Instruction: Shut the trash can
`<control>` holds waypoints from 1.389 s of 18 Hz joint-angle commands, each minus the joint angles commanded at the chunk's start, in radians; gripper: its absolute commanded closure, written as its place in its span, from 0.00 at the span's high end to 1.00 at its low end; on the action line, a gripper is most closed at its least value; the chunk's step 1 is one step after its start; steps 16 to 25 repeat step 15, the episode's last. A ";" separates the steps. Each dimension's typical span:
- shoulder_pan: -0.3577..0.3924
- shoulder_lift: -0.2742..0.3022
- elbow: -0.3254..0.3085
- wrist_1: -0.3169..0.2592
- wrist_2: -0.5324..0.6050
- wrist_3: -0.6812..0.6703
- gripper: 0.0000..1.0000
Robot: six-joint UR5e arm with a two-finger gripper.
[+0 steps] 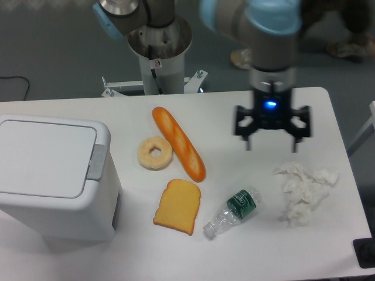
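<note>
Even, fairly bright overhead light falls on my white table [234,111], leaving it slightly washed out with a cool tint. Shadows are soft: a faint one under the trash can [55,175] along its front and right side, thin ones beneath the baguette [179,143] and the plastic bottle [233,211]. My gripper [271,143] and the arm above it are motion-blurred; a blue light glows on my wrist. The crumpled tissue [304,190] looks nearly blown out.
</note>
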 joint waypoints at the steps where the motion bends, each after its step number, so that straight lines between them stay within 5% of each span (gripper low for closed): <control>1: 0.006 -0.018 0.008 -0.012 0.030 0.045 1.00; 8: 0.031 -0.175 0.144 -0.129 0.124 0.330 1.00; 25: 0.034 -0.181 0.170 -0.127 0.118 0.340 1.00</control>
